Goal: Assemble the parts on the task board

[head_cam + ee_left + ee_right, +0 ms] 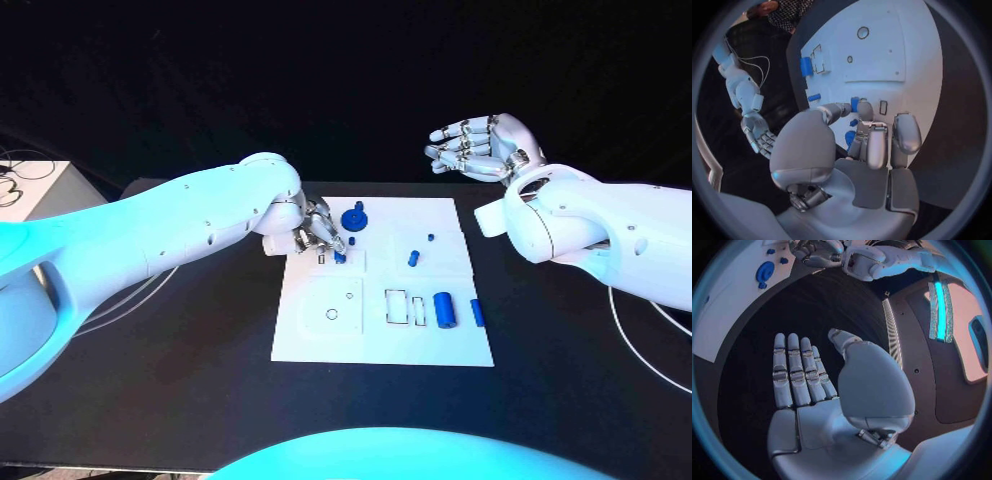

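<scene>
No readable text, label, brand, number or sign anywhere. Only outlined shapes, rectangles and small circles, marked on the task board; possibly finer markings there, too small to make out from the head view.

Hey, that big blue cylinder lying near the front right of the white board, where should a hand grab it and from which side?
Probably from straight above, pinching across the middle of the large blue cylinder. It lies flat on the task board with its long axis running away from the robot, so its curved sides face left and right. A smaller blue piece lies close on its right, so fingers need care there.
</scene>
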You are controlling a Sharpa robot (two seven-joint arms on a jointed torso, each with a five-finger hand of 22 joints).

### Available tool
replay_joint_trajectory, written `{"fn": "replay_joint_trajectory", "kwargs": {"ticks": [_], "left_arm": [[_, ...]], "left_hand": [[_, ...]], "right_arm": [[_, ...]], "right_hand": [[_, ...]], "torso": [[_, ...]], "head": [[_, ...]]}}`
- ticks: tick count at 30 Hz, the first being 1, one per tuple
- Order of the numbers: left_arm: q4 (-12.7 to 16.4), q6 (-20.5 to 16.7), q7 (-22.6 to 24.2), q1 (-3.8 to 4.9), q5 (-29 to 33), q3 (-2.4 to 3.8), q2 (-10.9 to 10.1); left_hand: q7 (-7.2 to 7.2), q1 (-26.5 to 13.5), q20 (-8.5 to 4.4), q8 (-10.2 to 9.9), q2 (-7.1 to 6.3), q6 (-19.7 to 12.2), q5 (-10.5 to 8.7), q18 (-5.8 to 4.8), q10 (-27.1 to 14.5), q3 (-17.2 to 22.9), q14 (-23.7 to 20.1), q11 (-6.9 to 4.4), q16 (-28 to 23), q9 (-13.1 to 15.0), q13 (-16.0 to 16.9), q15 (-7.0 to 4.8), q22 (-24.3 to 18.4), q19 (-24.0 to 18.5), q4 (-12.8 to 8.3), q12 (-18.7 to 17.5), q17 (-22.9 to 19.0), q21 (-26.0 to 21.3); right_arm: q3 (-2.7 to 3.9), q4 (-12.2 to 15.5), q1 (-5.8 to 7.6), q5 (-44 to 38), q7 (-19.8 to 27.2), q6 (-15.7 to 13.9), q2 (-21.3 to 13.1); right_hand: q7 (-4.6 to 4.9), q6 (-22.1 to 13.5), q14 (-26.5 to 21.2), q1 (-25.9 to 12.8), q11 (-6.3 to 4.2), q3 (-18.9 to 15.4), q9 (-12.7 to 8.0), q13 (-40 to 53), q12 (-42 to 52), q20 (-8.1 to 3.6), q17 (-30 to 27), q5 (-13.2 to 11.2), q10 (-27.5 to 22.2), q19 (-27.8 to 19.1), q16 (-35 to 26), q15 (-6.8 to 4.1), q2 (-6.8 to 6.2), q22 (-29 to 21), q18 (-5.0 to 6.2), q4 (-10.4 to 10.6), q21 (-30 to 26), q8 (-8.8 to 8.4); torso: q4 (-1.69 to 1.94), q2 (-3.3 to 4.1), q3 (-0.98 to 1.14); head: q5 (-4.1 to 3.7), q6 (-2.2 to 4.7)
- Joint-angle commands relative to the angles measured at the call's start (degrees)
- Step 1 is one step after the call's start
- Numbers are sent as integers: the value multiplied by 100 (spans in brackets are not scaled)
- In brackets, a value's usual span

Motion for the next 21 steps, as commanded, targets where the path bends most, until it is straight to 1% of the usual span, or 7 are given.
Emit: {"fn": "replay_joint_trajectory", "kwargs": {"ticks": [1,3,6,8,12,18,21], "left_arm": [[128,-443,310,3,117,10,-66],[201,-556,356,4,100,22,-119],[293,-716,420,5,6,36,-184],[344,-801,455,6,-106,41,-216],[400,-868,460,7,-262,40,-230],[375,-860,357,7,-381,15,-167],[337,-829,272,7,-469,8,-121]], "left_hand": [[-149,-68,-1,13,4,183,174,-43,96,882,312,-36,22,183,76,-38,55,52,-926,45,368,33],[-168,-97,-17,13,-25,227,323,-56,162,885,319,-54,35,213,155,-54,121,96,-955,86,392,69],[-182,-119,-31,11,-51,263,432,-64,219,887,323,-68,42,237,232,-68,167,127,-979,127,406,94],[-193,-130,-40,10,-69,289,501,-73,258,889,327,-78,47,253,287,-77,210,157,-995,158,417,116],[-199,-136,-45,9,-76,304,535,-76,283,890,329,-83,51,261,325,-82,226,168,-1001,180,424,125],[-203,-140,-49,9,-80,314,559,-78,296,891,330,-87,52,267,340,-86,238,176,-1004,189,425,131],[-203,-140,-49,9,-80,314,560,-78,297,891,330,-87,52,267,340,-86,239,176,-1004,189,426,132]], "right_arm": [[1,6,-3,-6,34,65,-6],[0,7,-3,-5,34,65,-9],[0,6,-4,-3,32,67,-13],[-1,7,-4,-2,31,68,-16],[-2,13,-6,0,29,68,-22],[-4,16,-8,1,28,67,-22],[-4,16,-8,1,27,67,-20]], "right_hand": [[44,8,-19,-15,47,-2,-8,-7,-25,9,-5,32,-2,-45,-38,7,51,-5,38,-45,-2,-27],[48,9,-19,-20,50,-4,-9,-8,-27,10,-12,42,-2,-45,-42,8,51,-14,37,-44,-2,-30],[48,9,-19,-20,50,-4,-9,-8,-27,10,-12,42,-2,-45,-42,8,51,-14,37,-44,-2,-30],[48,9,-19,-20,50,-4,-9,-8,-27,10,-12,42,-2,-45,-42,8,51,-14,37,-44,-2,-30],[51,9,-19,-23,51,-6,-9,-9,-28,11,-17,46,-3,-46,-44,10,50,-20,37,-43,-2,-32],[51,9,-19,-23,51,-6,-9,-9,-28,11,-17,46,-3,-46,-44,10,50,-20,37,-43,-2,-32],[56,9,-19,-28,55,-9,-11,-10,-31,12,-24,52,-4,-47,-48,12,50,-30,37,-43,-2,-36]], "torso": [[8,-2,-1],[8,-1,-1],[9,0,2],[4,3,-1],[3,9,-4],[10,5,-4],[-1,8,-9]], "head": [[0,-13],[5,-14],[10,-15],[15,-13],[21,-21],[37,-47],[48,-55]]}}
